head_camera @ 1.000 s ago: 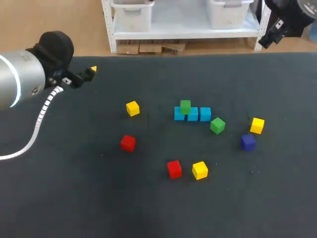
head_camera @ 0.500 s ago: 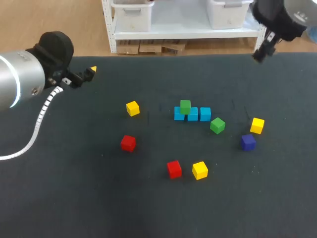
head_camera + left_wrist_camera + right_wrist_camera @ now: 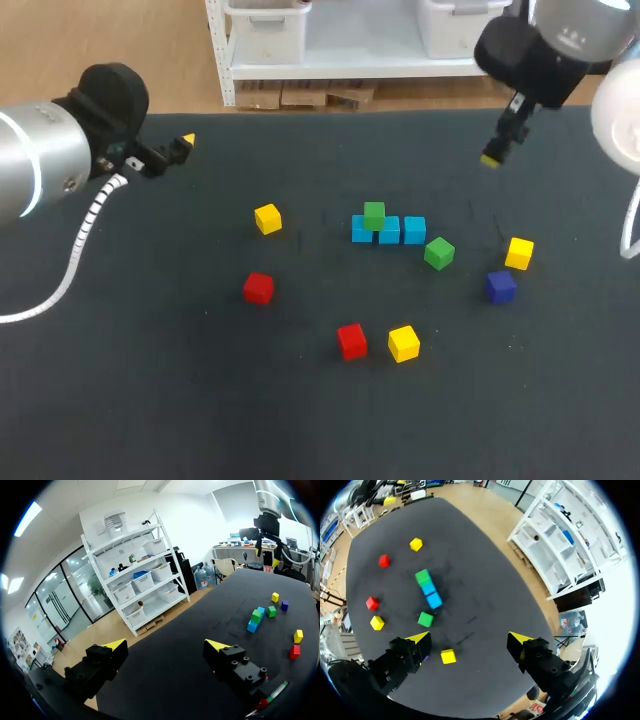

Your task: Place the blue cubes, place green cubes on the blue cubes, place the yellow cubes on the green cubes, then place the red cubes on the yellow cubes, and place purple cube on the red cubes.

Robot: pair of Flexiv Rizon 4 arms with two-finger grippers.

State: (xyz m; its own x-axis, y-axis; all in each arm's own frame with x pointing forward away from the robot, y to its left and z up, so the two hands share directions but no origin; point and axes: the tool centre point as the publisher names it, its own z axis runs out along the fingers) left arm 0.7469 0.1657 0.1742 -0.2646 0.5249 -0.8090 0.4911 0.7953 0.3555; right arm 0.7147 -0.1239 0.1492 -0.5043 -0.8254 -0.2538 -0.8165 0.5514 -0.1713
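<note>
Three blue cubes (image 3: 389,231) lie in a row at mid-table, and a green cube (image 3: 374,214) sits on the left part of that row. A second green cube (image 3: 439,253) lies just right of them. Yellow cubes (image 3: 267,218) (image 3: 519,253) (image 3: 404,343), red cubes (image 3: 258,288) (image 3: 351,340) and a purple cube (image 3: 501,286) are scattered around. My left gripper (image 3: 180,148) (image 3: 166,645) hangs open and empty over the far left edge. My right gripper (image 3: 492,157) (image 3: 469,638) is open and empty, high above the far right, with the loose green cube (image 3: 425,619) ahead of it.
The dark table (image 3: 150,400) is bare across the near side. A white cable (image 3: 85,235) hangs from my left arm over the left side.
My right arm has swung in from the far right corner, leftward and down over the table. The left arm and all cubes have stayed put.
</note>
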